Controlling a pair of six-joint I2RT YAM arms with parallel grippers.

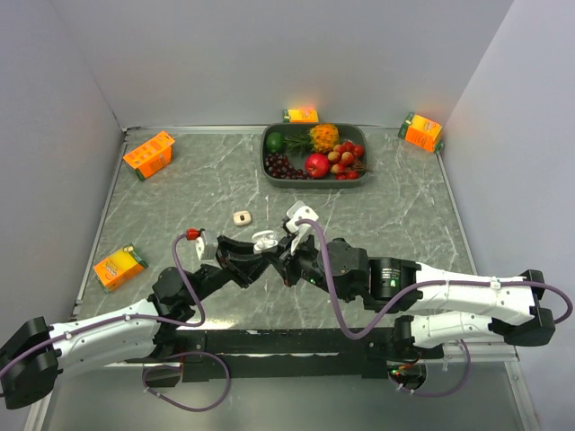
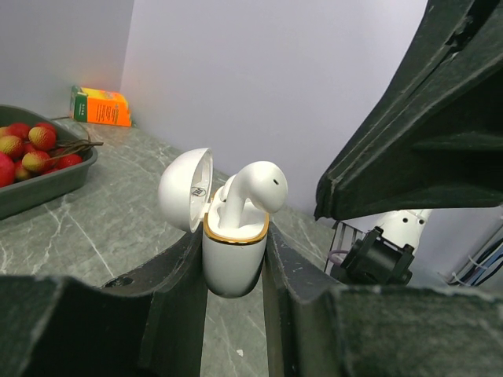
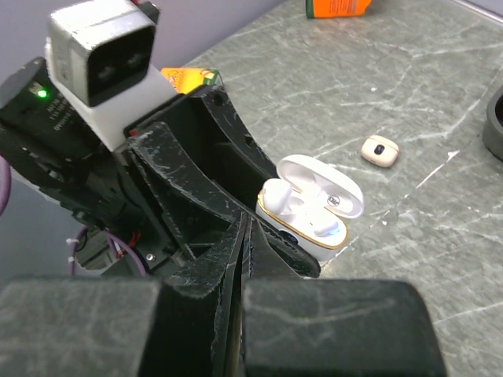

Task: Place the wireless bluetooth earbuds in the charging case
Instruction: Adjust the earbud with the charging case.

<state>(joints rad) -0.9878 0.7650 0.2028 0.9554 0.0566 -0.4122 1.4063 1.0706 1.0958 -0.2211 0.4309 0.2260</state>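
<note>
- White and shiny, the charging case (image 2: pixel 233 259) sits in the middle of the left wrist view, lifted off the table.
- The left gripper (image 2: pixel 236 271) is clenched on the case, with one black finger (image 2: pixel 177 298) on each side of it.
- The lid of the case is flipped open to the left, and a gold ring runs round the mouth of the case.
- One of the wireless bluetooth earbuds (image 2: pixel 255 188) stands in the case, with its round head poking out on top.
- The right gripper (image 3: pixel 244 243) is squeezed tight, its two fingers pressed flat together with nothing between them. Its tip is just beside the case.
- In the top view, the two grippers meet near the middle of the frame, a bit below centre.
- A small beige piece (image 1: pixel 241 217) lies by itself on the grey stone table (image 1: pixel 404 215), up and to the left of the case.
- A dark tray (image 1: pixel 267 153) with fruit sits at the top middle of the top view.
- Four orange cartons (image 1: pixel 149 153) lie near the table's edges: two on the left, one at the top and one at the top right.
</note>
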